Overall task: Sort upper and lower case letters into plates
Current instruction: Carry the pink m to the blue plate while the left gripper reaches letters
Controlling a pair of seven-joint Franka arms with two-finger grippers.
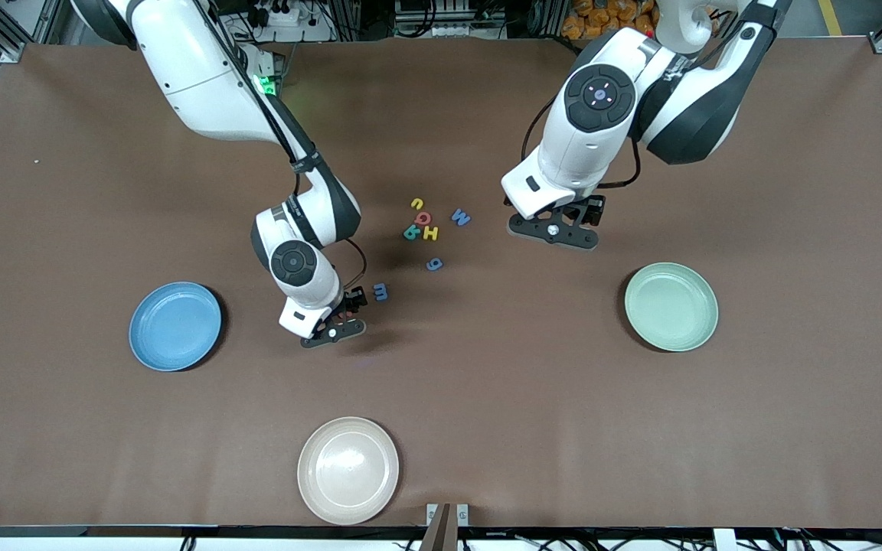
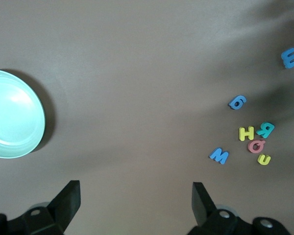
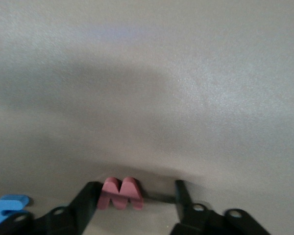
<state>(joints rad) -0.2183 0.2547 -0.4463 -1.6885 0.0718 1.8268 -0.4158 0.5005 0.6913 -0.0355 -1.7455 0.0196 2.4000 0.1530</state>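
My right pincer point(image 3: 134, 196) is down at the table point(image 1: 487, 398), fingers apart around a red letter point(image 3: 120, 193), one finger touching it, beside the blue m point(image 1: 380, 291). My left pincer point(image 2: 136, 198) waits wide open over bare table near the pale green plate point(image 1: 671, 306). I see six more letters point(image 1: 429, 229) mid-table; the blue plate point(image 1: 174, 326) sits toward the right arm's end.
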